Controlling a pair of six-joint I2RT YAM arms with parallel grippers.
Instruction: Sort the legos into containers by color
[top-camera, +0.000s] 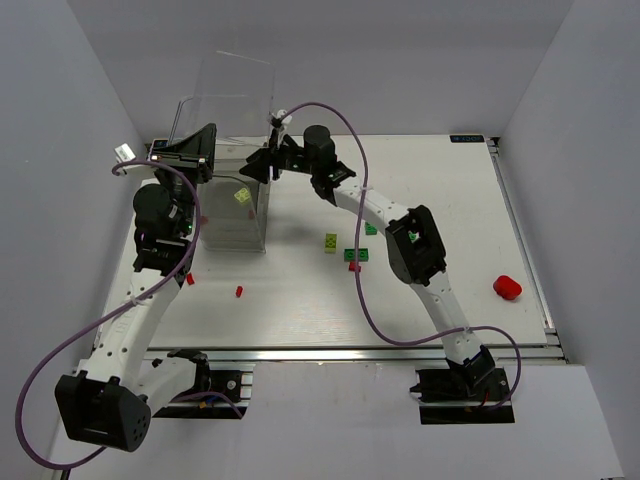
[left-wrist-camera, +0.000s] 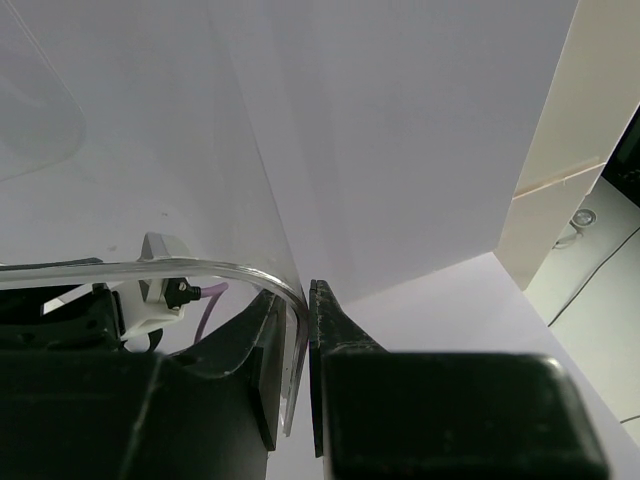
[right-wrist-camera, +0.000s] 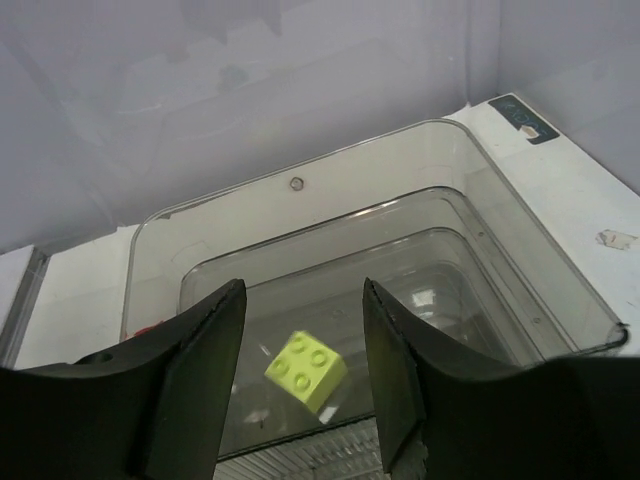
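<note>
A tall clear container (top-camera: 228, 105) stands at the back left of the table. My left gripper (top-camera: 195, 152) is shut on the rim of its raised lid; in the left wrist view the lid's curved clear edge (left-wrist-camera: 292, 330) is pinched between the two black fingers of the left gripper (left-wrist-camera: 303, 345). My right gripper (top-camera: 262, 166) hangs open over the container's mouth. In the right wrist view a yellow-green lego (right-wrist-camera: 306, 370) shows tilted between and below the spread fingers of the right gripper (right-wrist-camera: 303, 345), touching neither, inside the container (right-wrist-camera: 400, 140). From above, this lego (top-camera: 242, 197) shows through the clear wall.
Loose legos lie on the white table: a yellow-green one (top-camera: 330, 241), green ones (top-camera: 355, 255) (top-camera: 371, 229), small red ones (top-camera: 239, 291) (top-camera: 189, 279) (top-camera: 354, 267), and a larger red piece (top-camera: 507, 288) at the right. White walls enclose the table.
</note>
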